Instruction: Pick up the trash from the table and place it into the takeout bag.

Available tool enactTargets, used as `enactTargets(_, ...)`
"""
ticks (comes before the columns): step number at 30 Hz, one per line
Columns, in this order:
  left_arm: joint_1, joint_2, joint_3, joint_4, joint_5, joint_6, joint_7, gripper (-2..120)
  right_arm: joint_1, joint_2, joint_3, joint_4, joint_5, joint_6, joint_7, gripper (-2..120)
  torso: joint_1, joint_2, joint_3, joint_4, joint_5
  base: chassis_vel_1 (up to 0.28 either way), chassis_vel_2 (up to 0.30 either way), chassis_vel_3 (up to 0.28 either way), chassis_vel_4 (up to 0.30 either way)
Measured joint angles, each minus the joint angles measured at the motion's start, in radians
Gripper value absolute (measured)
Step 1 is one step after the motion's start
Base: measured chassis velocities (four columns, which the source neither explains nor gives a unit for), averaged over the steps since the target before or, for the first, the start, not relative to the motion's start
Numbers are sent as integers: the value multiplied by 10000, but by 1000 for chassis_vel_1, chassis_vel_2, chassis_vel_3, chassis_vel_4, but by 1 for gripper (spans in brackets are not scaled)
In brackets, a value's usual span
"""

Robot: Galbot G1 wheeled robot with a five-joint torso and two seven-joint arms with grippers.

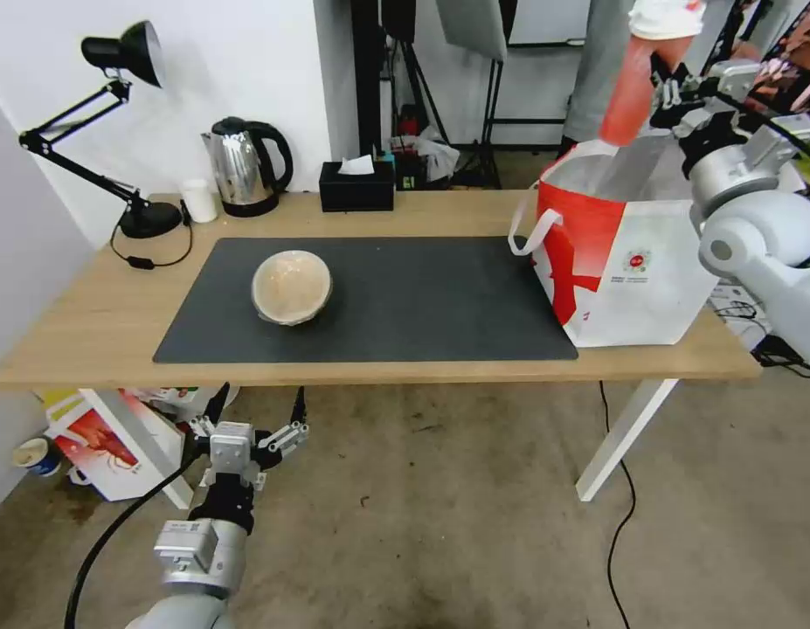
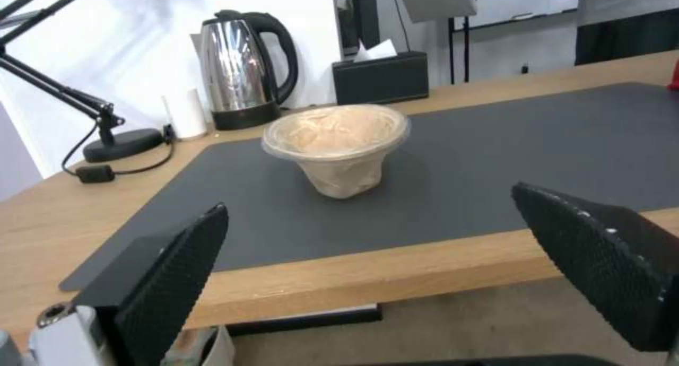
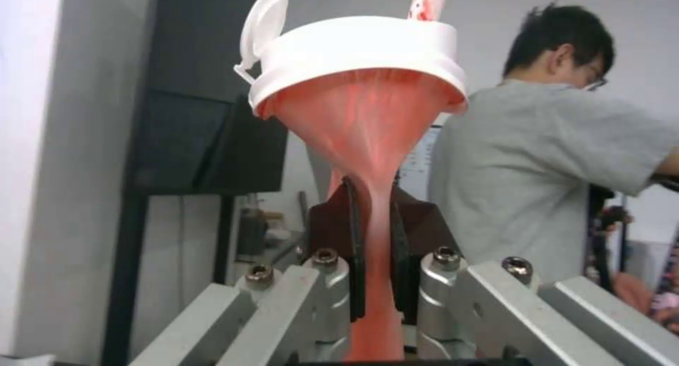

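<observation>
1. While the right gripper [image 3: 373,249] pinches the red cup [image 3: 360,127] flat between its pads, the cup's lower body is squeezed thin and its white lid [image 3: 357,50] flares wide above the fingers.
2. Seen from the head, that gripper [image 1: 671,87] holds the cup [image 1: 633,87] high over the open bag [image 1: 627,262], with the lid end uppermost and the cup slightly tilted.
3. Below the cup, the bag stands upright on the table's [image 1: 99,323] right end, its silver lining showing and one loop handle hanging toward the mat [image 1: 422,306].
4. Well apart from the right gripper, the tan bowl [image 1: 291,286] sits on the mat's left half.
5. Low at the table's near edge, the left gripper [image 1: 258,415] hangs with fingers spread wide, nothing between them.
6. From its wrist camera, the spread fingers [image 2: 170,281] frame the bowl [image 2: 336,143], which lies beyond them on the mat [image 2: 495,159].
7. Farther past the bowl, along the far edge, stand a kettle [image 2: 244,71], a tissue box [image 2: 382,77] and a lamp [image 1: 116,122].
</observation>
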Motion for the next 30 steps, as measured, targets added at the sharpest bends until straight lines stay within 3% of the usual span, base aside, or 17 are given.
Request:
enactTargets(20,0,0,0,0,0,0,0,100,-51,476,-57,-854,-1103,-125,153,6,0,0,0,0,0,0,0,0,0)
enactTargets(30,0,0,0,0,0,0,0,100,-52,544,-78,-705,-1191,-443,401,39,1,0,0,1,0,0,0,0,0)
